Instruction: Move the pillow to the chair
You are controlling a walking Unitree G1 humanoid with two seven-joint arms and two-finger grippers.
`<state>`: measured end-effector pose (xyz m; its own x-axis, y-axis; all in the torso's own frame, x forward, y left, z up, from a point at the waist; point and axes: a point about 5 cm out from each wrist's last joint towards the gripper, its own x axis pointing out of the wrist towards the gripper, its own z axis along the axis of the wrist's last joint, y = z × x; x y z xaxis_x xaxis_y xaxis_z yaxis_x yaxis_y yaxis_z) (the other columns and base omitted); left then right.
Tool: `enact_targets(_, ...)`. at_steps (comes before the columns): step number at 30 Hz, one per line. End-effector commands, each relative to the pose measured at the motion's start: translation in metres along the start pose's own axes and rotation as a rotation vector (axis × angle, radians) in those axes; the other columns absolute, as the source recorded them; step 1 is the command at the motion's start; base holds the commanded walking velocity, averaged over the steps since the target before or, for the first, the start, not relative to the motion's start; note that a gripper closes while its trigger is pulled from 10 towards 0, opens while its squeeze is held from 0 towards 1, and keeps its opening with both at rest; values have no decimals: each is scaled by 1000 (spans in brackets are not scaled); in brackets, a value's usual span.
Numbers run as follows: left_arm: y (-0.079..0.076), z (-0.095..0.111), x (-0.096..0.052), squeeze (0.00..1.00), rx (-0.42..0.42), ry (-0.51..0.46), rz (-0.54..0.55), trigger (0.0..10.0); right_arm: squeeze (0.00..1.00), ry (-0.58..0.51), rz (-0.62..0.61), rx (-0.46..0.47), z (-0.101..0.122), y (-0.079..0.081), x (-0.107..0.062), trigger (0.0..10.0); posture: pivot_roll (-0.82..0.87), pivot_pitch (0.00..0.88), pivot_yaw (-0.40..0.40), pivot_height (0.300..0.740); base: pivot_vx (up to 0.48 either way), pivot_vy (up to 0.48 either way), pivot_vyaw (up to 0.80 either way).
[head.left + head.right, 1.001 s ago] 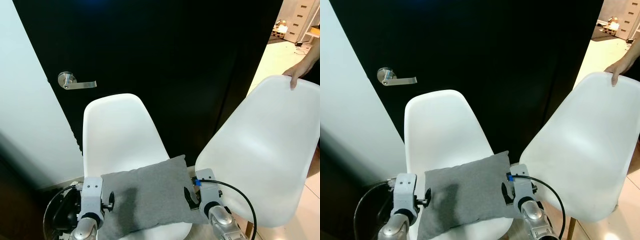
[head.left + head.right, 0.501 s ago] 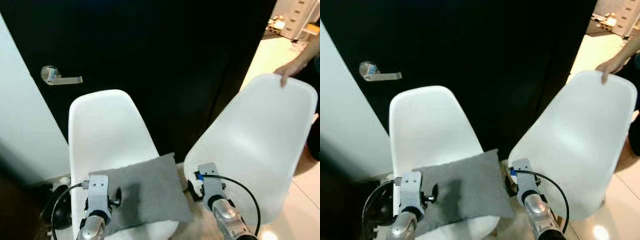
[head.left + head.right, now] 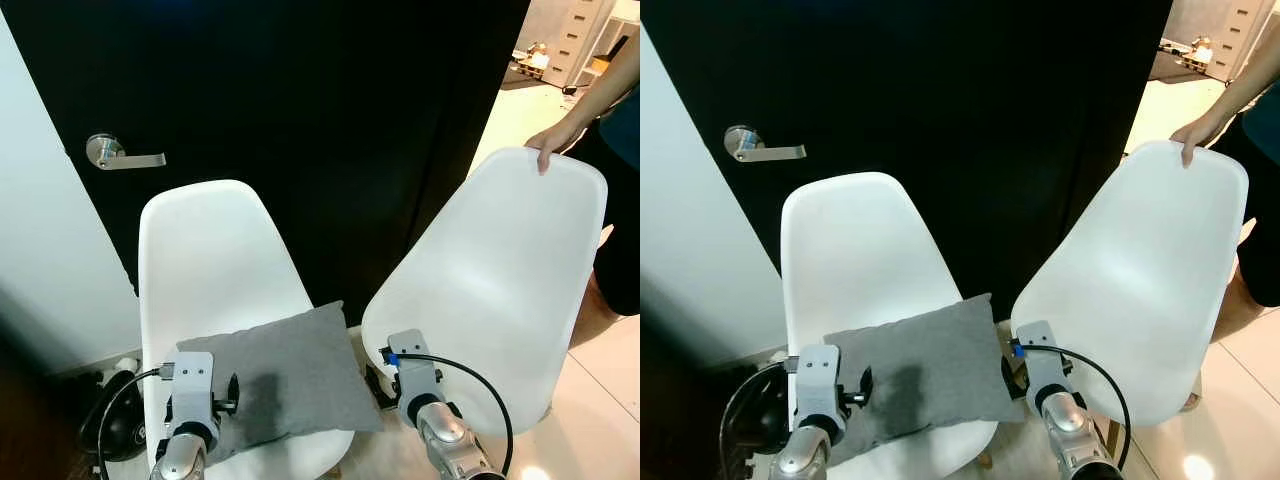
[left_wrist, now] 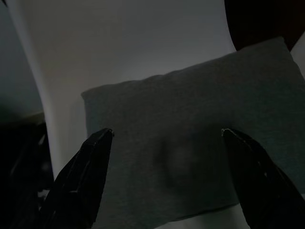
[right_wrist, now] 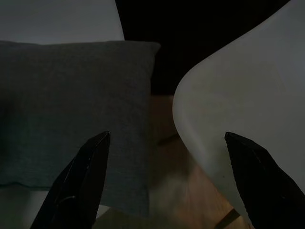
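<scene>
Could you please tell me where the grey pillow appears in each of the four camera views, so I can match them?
Left eye view: pillow on the left white chair's seat, low centre.
Right eye view: pillow on that same seat.
Left wrist view: pillow spread between the open fingers.
Right wrist view: pillow beside the other chair.
Shared landmark: the left white chair.

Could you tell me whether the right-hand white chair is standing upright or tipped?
Standing upright. The right chair is turned at an angle, and a person's hand rests on its top edge.
</scene>
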<state>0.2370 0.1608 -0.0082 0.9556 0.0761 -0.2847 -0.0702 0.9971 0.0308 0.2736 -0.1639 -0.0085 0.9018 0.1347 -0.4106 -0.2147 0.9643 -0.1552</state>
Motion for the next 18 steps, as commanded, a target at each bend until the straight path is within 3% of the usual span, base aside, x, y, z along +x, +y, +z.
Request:
enact_targets(1, 0, -3, -3, 0, 3, 4, 2, 10000, 0, -7, 3, -14, 1, -1, 1, 10000, 36, 48, -33, 740, 0, -480, 0)
enact_targets(4, 1, -4, -2, 0, -63, 5, 35, 10000, 0, -11, 1, -16, 2, -3, 1, 10000, 32, 45, -32, 740, 0, -160, 0)
enact_targets(18, 2, -4, -2, 0, -44, -12, 40, 10000, 0, -24, 3, -18, 3, -5, 0, 10000, 28, 37, -37, 740, 0, 0, 0)
